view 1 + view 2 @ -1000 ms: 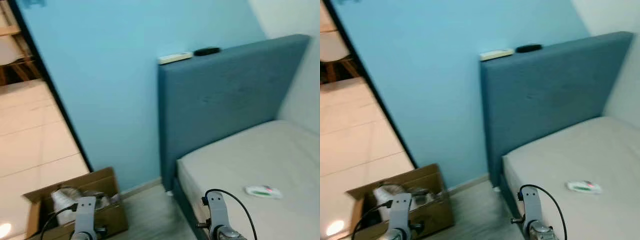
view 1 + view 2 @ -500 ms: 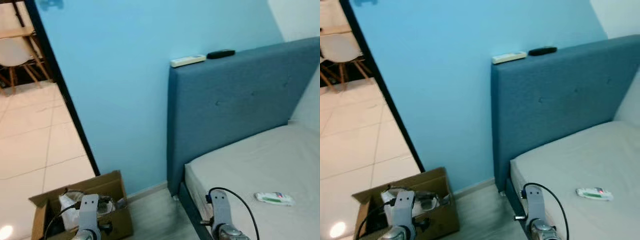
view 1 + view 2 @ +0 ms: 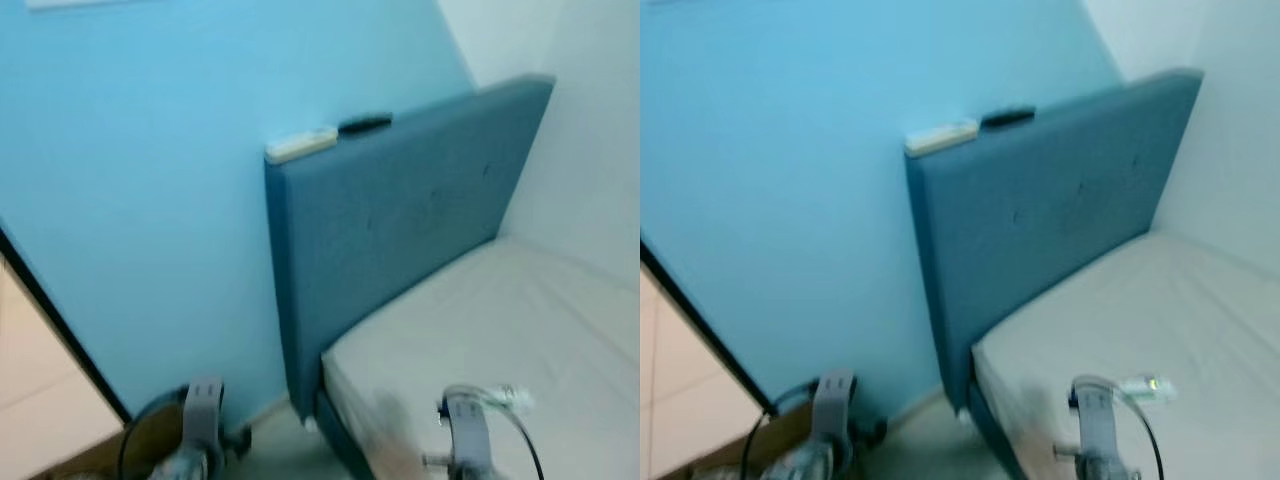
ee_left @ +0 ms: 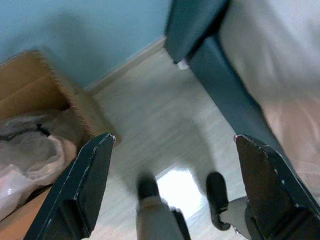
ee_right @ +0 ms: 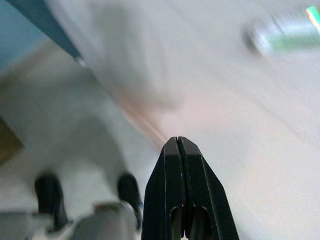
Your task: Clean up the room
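Observation:
A small white and green tube [image 3: 508,399] lies on the bare mattress [image 3: 540,320], blurred, just past my right arm [image 3: 466,440]. The tube [image 5: 287,32] also appears in the right wrist view, well beyond my right gripper [image 5: 178,140], which is shut with nothing in it. My left gripper [image 4: 175,190] is open above the wooden floor, between the bed frame [image 4: 225,65] and a cardboard box [image 4: 35,95] that holds crumpled white bags [image 4: 25,150].
A blue headboard [image 3: 400,220] stands against the light blue wall. A white remote [image 3: 300,145] and a black remote [image 3: 364,124] lie on its top edge. A dark door frame [image 3: 60,340] runs down at the left. My feet [image 4: 148,187] stand on the floor.
The whole picture has swung to the right and gone blurry. The doorway and box have slid to the left edge, and more of the white side wall has come into view.

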`<state>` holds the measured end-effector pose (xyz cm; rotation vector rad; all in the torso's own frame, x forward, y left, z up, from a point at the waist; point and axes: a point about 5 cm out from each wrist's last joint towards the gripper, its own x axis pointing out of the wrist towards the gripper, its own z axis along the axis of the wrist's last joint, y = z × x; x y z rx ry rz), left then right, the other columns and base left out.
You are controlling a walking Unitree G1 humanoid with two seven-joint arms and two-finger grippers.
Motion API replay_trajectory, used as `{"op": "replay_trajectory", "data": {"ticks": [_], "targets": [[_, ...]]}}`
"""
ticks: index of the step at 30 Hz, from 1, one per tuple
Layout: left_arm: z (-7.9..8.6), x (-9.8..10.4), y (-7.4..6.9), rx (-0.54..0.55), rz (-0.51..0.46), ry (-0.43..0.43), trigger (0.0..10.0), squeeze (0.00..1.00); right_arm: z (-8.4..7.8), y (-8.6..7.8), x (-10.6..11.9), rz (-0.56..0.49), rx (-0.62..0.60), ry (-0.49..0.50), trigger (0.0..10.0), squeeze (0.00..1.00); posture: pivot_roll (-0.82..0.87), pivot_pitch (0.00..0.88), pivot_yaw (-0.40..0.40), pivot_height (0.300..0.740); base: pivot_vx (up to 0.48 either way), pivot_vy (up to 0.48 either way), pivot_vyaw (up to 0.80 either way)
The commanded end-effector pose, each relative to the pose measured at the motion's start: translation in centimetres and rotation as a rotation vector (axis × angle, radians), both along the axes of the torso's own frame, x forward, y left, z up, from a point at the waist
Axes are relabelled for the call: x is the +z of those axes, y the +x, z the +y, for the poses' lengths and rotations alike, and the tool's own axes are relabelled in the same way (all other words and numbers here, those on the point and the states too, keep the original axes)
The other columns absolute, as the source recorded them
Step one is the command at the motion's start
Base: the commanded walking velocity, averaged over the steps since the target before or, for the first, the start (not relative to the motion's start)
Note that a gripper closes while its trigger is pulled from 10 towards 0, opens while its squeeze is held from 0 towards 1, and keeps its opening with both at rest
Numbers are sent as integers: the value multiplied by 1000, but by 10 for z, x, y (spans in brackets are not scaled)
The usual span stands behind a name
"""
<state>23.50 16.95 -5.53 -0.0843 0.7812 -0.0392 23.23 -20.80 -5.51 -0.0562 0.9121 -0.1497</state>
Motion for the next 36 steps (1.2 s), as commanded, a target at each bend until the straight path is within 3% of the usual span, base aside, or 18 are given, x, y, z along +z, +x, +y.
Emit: {"op": "replay_trajectory", "data": {"ticks": [1, 20, 36], "targets": [[13, -5, -9, 27, 39, 22, 10000, 0, 10, 0, -2, 11, 0, 34, 10000, 0, -20, 0, 23, 734, 0, 0, -731], [11, -4, -7, 2, 25, 24, 10000, 0, 4, -2, -2, 21, -17, 7, 10000, 0, -22, 0, 13, 734, 0, 0, -703], [13, -3, -6, 20, 15, 28, 10000, 0, -4, 13, 10, -63, -77, 9, 10000, 0, -29, 0, 23, 734, 0, 0, -694]]}}
